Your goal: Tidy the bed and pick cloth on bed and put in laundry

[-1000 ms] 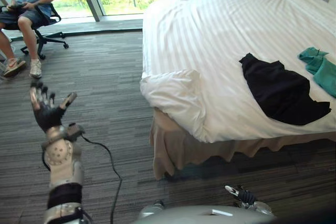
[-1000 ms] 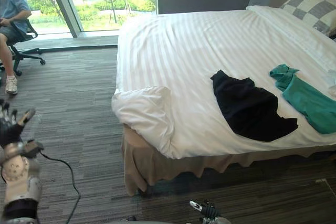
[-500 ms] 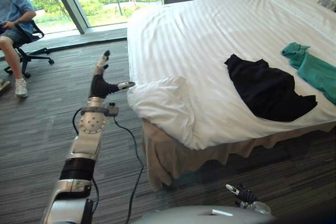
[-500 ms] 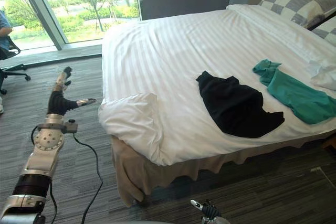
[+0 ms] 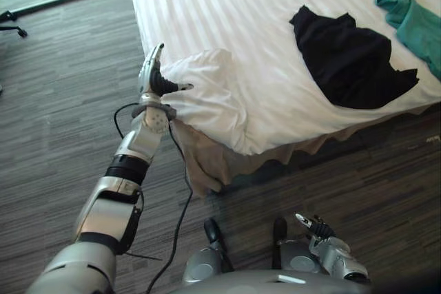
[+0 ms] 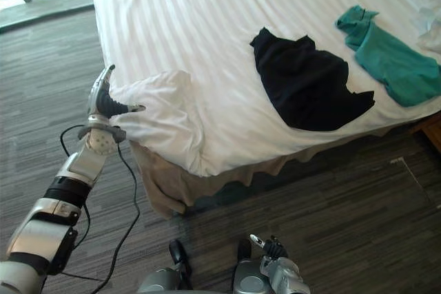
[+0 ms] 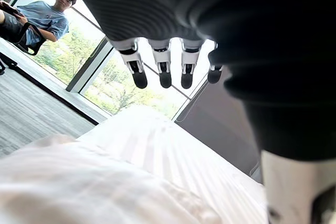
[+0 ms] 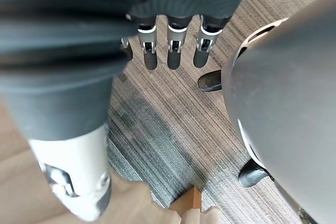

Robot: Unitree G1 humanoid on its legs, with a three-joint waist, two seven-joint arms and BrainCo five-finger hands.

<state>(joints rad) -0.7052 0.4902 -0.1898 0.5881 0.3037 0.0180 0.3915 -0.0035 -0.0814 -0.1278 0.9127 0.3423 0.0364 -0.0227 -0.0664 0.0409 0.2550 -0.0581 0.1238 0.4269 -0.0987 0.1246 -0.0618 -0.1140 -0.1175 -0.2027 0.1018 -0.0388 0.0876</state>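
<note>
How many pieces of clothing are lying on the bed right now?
2. A black garment lies on the bed close to its near edge, and a teal garment lies just to its right. More may lie past the edge of the view.

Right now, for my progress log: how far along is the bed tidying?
Done: nothing yet; the black cloth and green cloth lie on the bed. In hand: the left hand, fingers straight, is at the bunched duvet corner; the right hand hangs low, empty. Left: smooth the corner, move both cloths to laundry.
</note>
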